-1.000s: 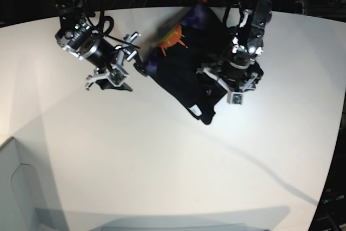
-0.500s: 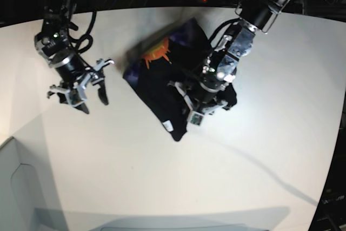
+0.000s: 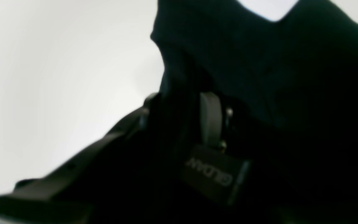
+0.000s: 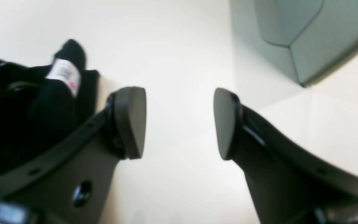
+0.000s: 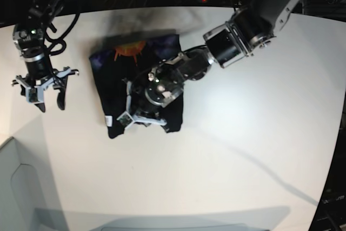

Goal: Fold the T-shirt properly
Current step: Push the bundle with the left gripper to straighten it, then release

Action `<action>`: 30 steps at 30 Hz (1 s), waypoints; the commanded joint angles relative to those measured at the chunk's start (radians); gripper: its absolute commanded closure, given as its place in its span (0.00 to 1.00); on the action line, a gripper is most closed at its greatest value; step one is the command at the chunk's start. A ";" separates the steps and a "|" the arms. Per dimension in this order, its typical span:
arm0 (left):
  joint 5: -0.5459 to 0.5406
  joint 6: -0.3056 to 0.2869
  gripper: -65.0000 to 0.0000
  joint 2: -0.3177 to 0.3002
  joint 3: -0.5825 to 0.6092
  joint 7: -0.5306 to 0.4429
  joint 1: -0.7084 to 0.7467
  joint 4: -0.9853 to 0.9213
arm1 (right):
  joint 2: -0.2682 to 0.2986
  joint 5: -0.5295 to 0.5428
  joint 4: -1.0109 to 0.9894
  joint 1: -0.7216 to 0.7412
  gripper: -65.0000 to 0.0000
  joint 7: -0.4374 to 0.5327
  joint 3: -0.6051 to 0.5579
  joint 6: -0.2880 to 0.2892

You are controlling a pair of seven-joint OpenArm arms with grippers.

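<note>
T-shirt pinched in left jaws; right jaws beside it.

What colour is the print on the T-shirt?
The print on the black T-shirt is orange on purple, showing best in the base view.

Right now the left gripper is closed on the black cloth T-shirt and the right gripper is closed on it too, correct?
Only partly. The right gripper is open over the bare white table, beside the black cloth T-shirt, as the right wrist view shows. The left gripper does grip it.
</note>
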 commanded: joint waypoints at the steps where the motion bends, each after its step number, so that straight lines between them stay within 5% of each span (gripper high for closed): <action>1: -0.002 -0.008 0.71 0.021 0.021 0.000 -0.023 -0.002 | 0.006 0.019 0.017 -0.004 0.47 0.027 0.001 0.014; 14: 0.000 0.002 0.69 0.086 0.092 0.060 -0.107 0.026 | -0.021 0.019 0.021 -0.016 0.47 0.027 0.023 0.014; 19: 0.000 -0.001 0.36 0.089 0.092 0.146 -0.133 0.047 | -0.021 0.019 0.024 -0.020 0.47 0.027 0.021 0.014; 22: 0.000 0.002 0.21 0.056 0.090 0.138 -0.135 0.118 | -0.023 0.021 0.027 -0.023 0.47 0.027 0.020 0.014; 27: 0.000 0.004 0.26 -0.008 -0.065 0.146 -0.118 0.285 | -0.043 0.024 0.056 -0.040 0.49 0.027 0.015 0.014; 30: -0.002 0.004 0.32 -0.109 -0.247 0.146 -0.019 0.436 | -0.070 0.024 0.105 -0.058 0.61 0.027 0.014 0.014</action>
